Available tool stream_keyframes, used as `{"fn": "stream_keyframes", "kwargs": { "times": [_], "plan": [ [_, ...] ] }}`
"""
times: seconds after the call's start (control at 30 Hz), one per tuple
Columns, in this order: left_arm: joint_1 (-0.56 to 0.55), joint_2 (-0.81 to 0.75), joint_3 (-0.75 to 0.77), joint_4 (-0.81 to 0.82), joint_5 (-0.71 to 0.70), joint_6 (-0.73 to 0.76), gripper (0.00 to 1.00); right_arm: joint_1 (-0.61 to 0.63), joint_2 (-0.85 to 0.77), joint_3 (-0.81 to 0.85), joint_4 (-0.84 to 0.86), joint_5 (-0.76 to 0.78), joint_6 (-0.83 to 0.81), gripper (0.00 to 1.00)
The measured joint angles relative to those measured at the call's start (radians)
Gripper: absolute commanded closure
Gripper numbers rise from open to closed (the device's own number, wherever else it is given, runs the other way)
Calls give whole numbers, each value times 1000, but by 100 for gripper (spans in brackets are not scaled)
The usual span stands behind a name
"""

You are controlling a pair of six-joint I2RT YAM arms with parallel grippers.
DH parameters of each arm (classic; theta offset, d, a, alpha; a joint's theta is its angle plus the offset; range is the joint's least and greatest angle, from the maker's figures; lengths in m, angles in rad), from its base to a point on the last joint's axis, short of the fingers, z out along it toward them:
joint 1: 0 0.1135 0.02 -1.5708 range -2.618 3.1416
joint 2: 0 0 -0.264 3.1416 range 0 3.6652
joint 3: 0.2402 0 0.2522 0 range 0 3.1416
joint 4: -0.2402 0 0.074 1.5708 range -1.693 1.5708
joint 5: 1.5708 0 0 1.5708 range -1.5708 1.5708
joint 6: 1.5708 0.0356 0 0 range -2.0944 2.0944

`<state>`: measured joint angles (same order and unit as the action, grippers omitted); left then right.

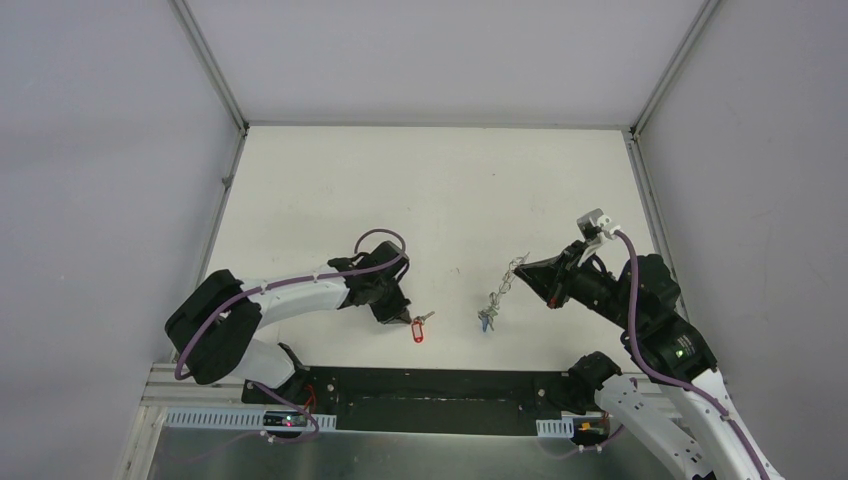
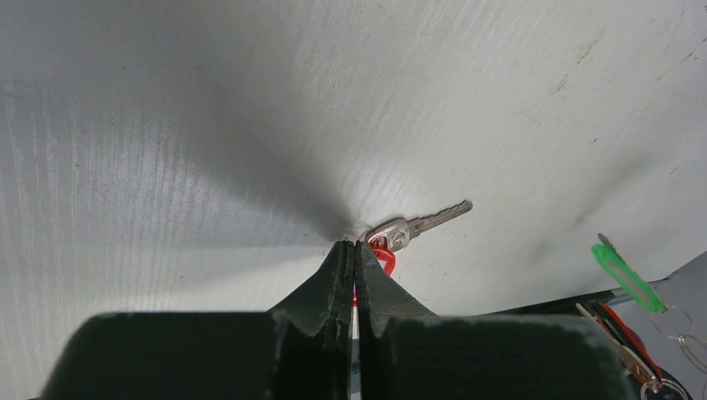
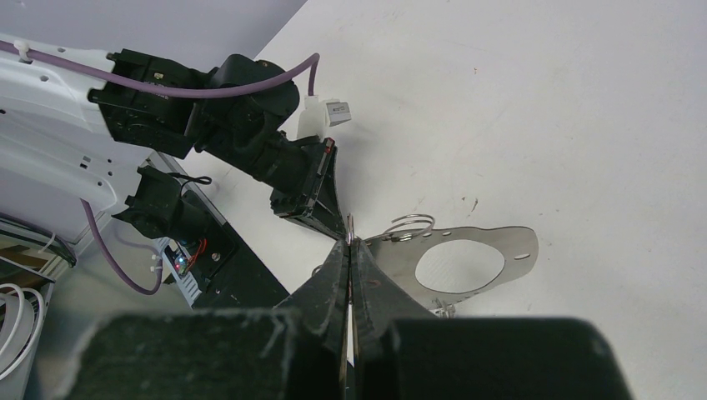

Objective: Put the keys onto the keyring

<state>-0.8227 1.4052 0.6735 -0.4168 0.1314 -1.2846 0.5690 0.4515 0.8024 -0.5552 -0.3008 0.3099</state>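
- While the left end effector (image 2: 354, 250) is clamped shut on a red-tagged key (image 2: 400, 232) on the bench (image 2: 167, 125),
- the right end effector (image 3: 350, 246), also shut, holds the keyring (image 1: 510, 272), with keys (image 1: 487, 318) dangling nearby.

Left arm (image 1: 300, 292) stretches rightward, left gripper (image 1: 403, 317) tipped downward, jaws pressed together. Right arm (image 1: 650, 300) bends leftward, right gripper (image 1: 524, 268) pointing left, jaws also pressed together.

Silver key (image 2: 413, 227) w/ red tag (image 2: 385, 258), white table (image 1: 420, 190).

White table (image 1: 440, 190), silvery key (image 2: 421, 225) (red-tagged)
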Motion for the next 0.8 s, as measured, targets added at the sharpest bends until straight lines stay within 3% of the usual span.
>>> {"fn": "stream_keyframes", "kwargs": {
  "times": [0.27, 0.43, 0.8],
  "plan": [
    [13, -16, 0, -1, -8, 40, 100, 0, 0, 0, -2, 0, -1, 100],
    [20, -140, 1, -11, -55, 106, 100, 0, 0, 0, -10, 0, -2, 100],
    [20, -431, 130, -31, -143, 479, 100, 0, 34, 0, -9, -17, -2, 100]
  ]
}}
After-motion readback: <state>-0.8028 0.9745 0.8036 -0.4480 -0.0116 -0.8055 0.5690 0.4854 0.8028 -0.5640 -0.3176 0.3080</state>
